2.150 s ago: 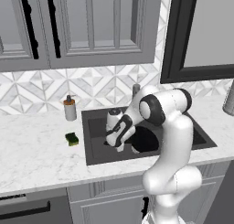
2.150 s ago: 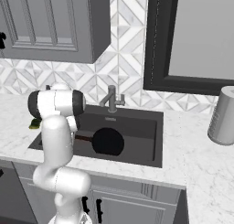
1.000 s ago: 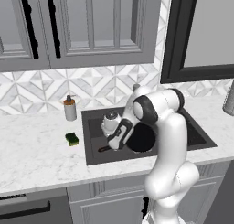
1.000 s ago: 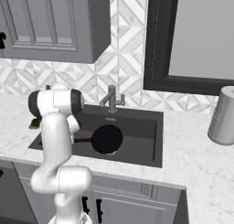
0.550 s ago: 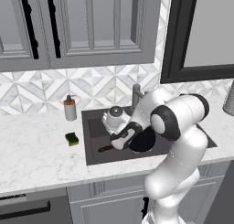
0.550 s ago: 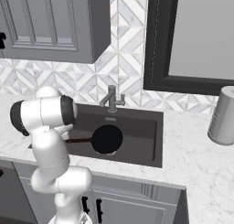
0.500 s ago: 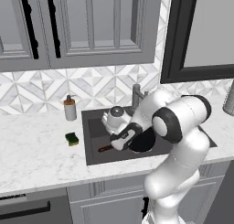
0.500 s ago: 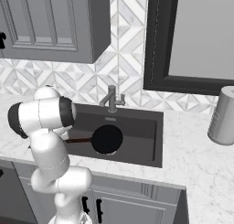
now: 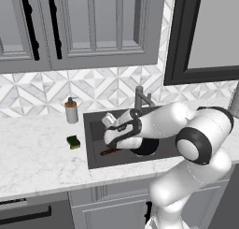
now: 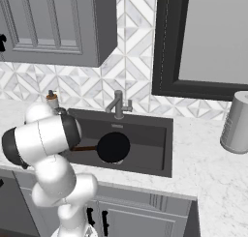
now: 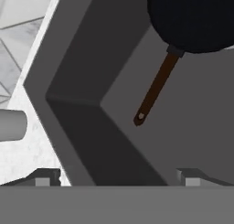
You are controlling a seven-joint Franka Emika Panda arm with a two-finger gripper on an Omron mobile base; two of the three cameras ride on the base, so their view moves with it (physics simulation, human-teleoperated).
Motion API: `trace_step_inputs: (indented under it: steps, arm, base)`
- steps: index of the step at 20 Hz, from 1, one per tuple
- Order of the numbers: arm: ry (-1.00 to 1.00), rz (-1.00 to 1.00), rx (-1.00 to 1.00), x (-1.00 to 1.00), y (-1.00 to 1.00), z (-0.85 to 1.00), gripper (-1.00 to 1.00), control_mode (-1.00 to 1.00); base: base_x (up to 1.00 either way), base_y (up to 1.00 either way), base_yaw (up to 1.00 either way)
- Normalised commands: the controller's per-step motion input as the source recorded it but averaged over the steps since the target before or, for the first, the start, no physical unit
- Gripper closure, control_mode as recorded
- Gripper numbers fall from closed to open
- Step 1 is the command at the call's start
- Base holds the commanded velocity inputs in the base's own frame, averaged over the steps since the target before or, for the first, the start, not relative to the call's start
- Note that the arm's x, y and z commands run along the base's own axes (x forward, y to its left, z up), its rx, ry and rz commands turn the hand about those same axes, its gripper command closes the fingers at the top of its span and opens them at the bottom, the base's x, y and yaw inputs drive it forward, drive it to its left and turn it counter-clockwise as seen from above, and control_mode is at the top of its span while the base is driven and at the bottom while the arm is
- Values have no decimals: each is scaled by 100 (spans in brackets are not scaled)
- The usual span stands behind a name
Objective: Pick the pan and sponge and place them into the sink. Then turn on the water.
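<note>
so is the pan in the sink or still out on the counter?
In. The pan lies on the floor of the sink, handle pointing toward the sink's left wall. The gripper is open above it, holding nothing.

— Where was the pan point(image 10: 113, 147)?
— Flat on the floor of the sink point(image 10: 150, 134), brown handle pointing left.
— The sponge point(image 9: 73, 141)?
— On the bench point(image 9: 37, 148), just left of the basin.

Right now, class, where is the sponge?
In the left base view, the sponge lies on the counter, left of the sink, below the soap bottle.
</note>
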Motion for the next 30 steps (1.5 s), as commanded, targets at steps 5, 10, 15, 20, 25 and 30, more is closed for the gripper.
trace_step_inputs:
  steps: [5,10,15,20,25,30]
  arm:
    - [0,18,0,8,0,100,-100,-100]
    - [2,5,-5,5,13,100,-100,-100]
    - [10,0,-1,35,22,100,-100,-100]
    - [21,0,-3,42,33,100,-100,-100]
    - [34,0,-2,30,14,100,-100,-100]
    - [42,0,-3,29,13,100,-100,-100]
  base:
    - [0,0,0]
    - [0,0,0]
    - [0,0,0]
    - [0,0,0]
    - [0,0,0]
    - [0,0,0]
